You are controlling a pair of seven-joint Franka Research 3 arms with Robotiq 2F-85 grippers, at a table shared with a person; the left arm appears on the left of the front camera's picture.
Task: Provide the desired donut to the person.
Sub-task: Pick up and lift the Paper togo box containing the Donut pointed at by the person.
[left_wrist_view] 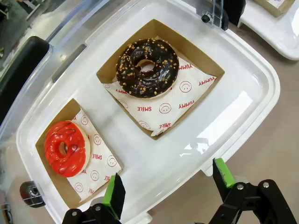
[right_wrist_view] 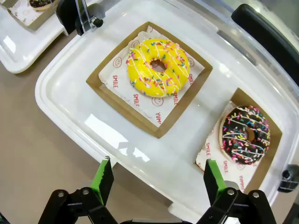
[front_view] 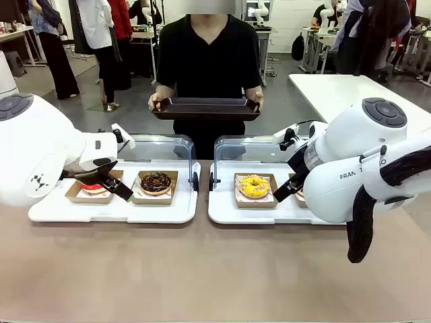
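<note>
Standing at the far side of the bench [front_view: 202, 282], the person [front_view: 209, 57] is holding a dark tray [front_view: 205, 109] in both hands, level at waist height. Its inside is hard to make out from this low angle. Two white trays are lying side by side on the bench, with clear lids [front_view: 158, 145] standing raised at their far edges.

On the left tray [front_view: 114, 210] a red-glazed donut [left_wrist_view: 66, 148] is sitting in the left cardboard box and a chocolate donut with nut bits [left_wrist_view: 147, 67] in the right one. The left end effector [left_wrist_view: 167, 176] is hovering over that tray's edge, fingers spread wide and gripping nothing. From the front its black fingers are covering much of the red donut.

On the right tray [front_view: 229, 212] a yellow sprinkled donut [right_wrist_view: 158, 67] is resting in its box. A chocolate donut with coloured sprinkles [right_wrist_view: 245, 135] is lying in the box to its right, which the right arm is almost wholly hiding from the front. The right end effector [right_wrist_view: 158, 168] is hanging over that tray's edge, likewise spread and empty.
</note>
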